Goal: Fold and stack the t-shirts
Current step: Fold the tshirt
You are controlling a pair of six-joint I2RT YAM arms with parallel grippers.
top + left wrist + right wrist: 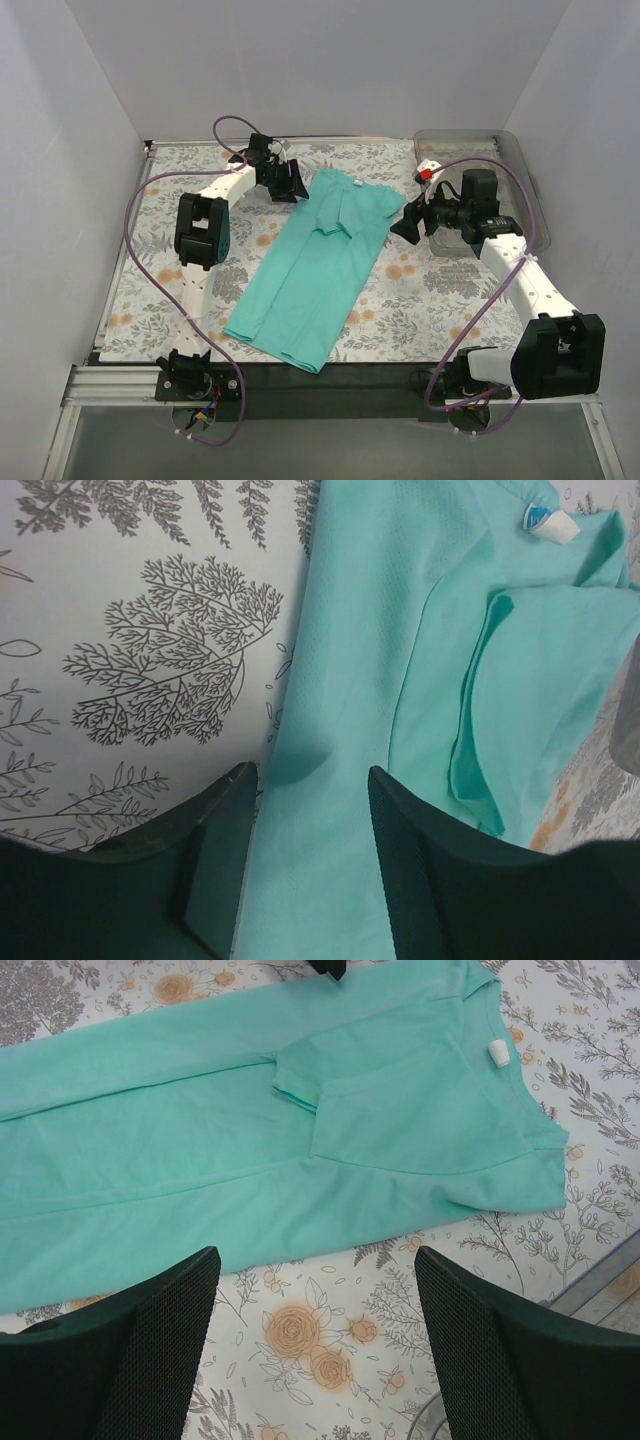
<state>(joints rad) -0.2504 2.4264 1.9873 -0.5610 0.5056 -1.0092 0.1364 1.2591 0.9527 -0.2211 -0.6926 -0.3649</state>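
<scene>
One teal-green t-shirt (315, 265) lies on the table, folded lengthwise into a long strip, collar at the far end and hem near the front edge. Its sleeves are folded inward. My left gripper (293, 187) is open at the shirt's far left edge near the collar; in the left wrist view (312, 780) its jaws straddle the cloth edge (350, 680), with nothing pinched. My right gripper (408, 226) is open and empty, hovering just right of the shirt's upper part; in the right wrist view (315, 1260) it is over bare tablecloth, the shirt (250, 1130) ahead of it.
A floral tablecloth (420, 300) covers the table. A clear plastic bin (520, 180) stands at the back right, behind my right arm. White walls close in the left, back and right sides. Purple cables loop from both arms.
</scene>
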